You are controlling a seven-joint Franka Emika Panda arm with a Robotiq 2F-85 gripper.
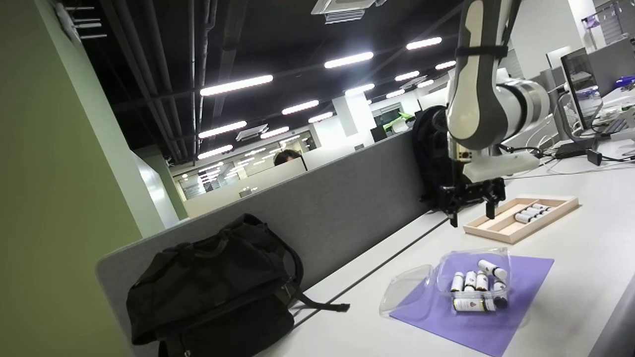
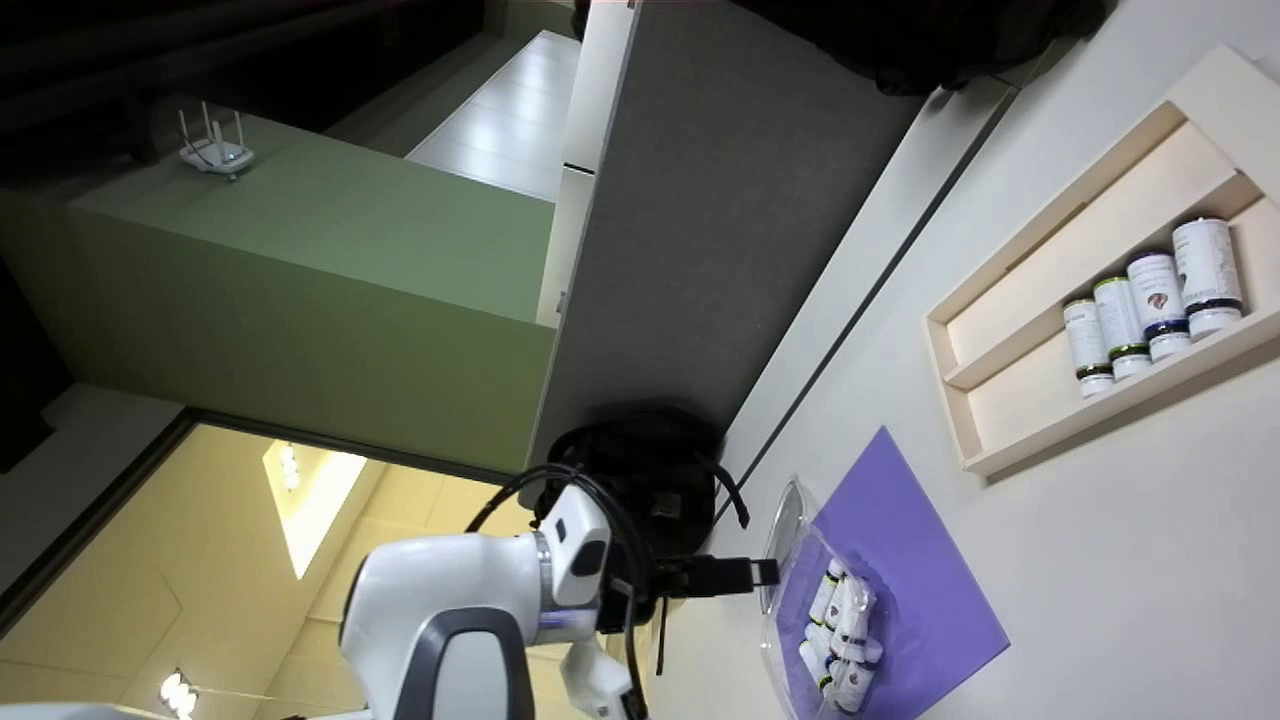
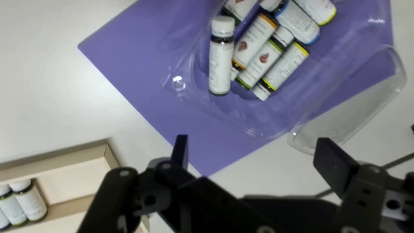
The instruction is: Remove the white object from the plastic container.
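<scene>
In the wrist view, the white bottle point(image 3: 221, 61), probable target, lies toward half past eleven from the gripper point(image 3: 253, 149) (jaws apart), bottle's long axis near twelve-to-six.

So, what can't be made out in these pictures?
Wording on the bottles: too small and blurred to read, wrist view.
Plastic container and some of its bottles: cut off by the top edge, wrist view.
Wooden tray: cut off by the left and bottom edges, wrist view.
Base of the black backpack: cut off by the bottom edge, in an exterior view.
Person's head: lower part hidden by a light partition, in an exterior view.
</scene>
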